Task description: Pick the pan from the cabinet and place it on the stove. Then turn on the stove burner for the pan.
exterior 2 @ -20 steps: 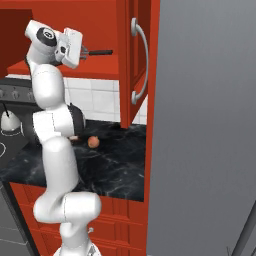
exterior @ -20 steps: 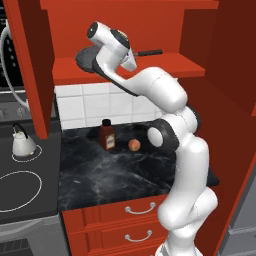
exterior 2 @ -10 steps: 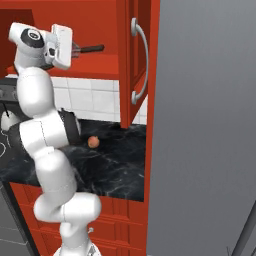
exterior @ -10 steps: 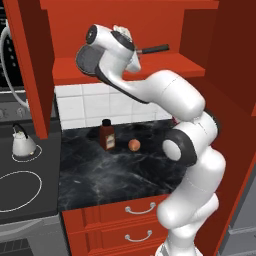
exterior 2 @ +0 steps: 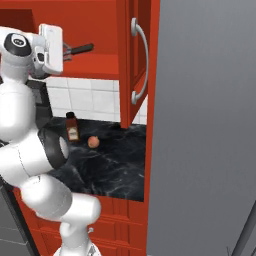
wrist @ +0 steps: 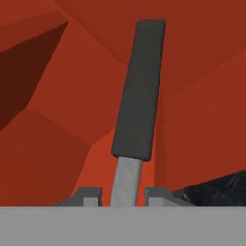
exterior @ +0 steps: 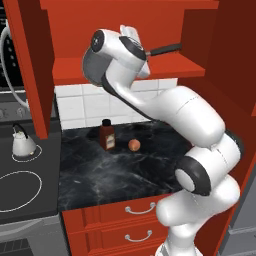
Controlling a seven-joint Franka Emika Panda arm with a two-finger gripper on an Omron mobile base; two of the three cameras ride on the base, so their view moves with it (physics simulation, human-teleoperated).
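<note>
At the far left of the left base view the white kettle (exterior: 22,142) stands on the dark stove (exterior: 20,192), and to its right a brown bottle (exterior: 106,136) and a small orange fruit (exterior: 133,145) sit near each other on the black marble counter (exterior: 115,175). Above them the gripper (wrist: 123,194) is closed on the handle of the pan (exterior: 165,49) at the open red cabinet (exterior: 165,67), level with its lower shelf. In the hand view the fingertips (wrist: 89,196) flank the handle's grey neck, the black grip running away from them against red panels.
</note>
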